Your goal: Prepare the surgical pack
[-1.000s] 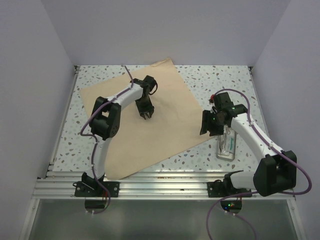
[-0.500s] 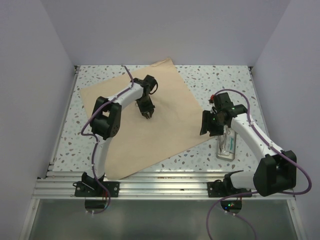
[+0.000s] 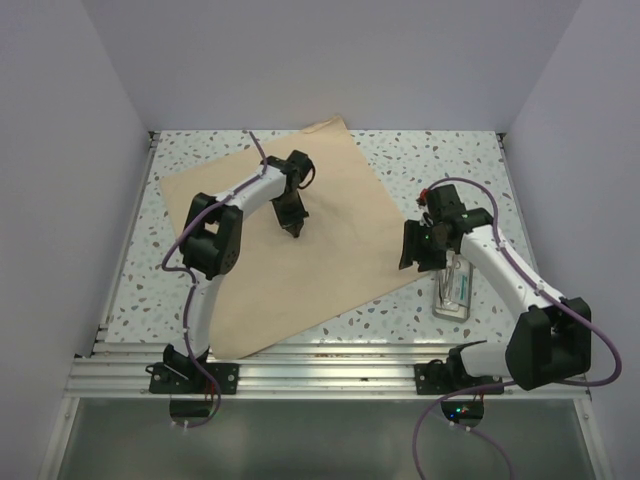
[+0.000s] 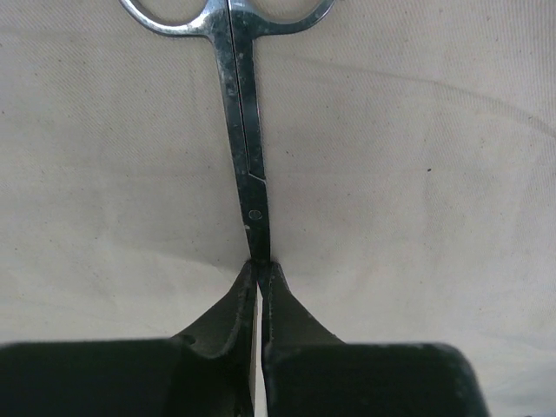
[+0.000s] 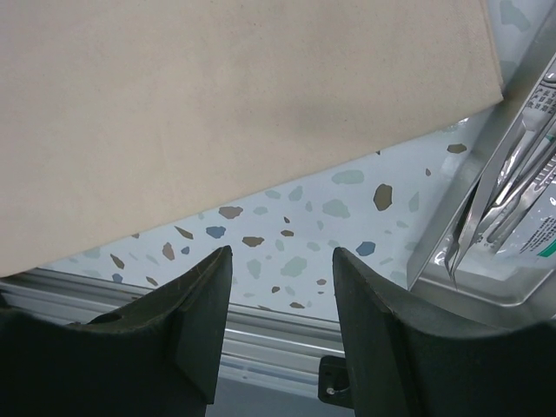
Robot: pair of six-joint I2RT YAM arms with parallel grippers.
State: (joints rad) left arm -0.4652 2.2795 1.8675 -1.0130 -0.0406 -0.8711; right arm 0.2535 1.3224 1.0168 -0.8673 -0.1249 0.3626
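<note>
While the surgical pack lies unfolded, our left gripper clamps the scissors on it. At three o'clock our right gripper gapes empty; folding looks pending.

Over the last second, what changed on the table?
The left gripper closed its jaws onto the tip of the scissors lying on the tan wrapping sheet; the arm barely shifted. The right gripper, jaws open, stayed beside the instrument tray. Sheet and tray did not move.
</note>
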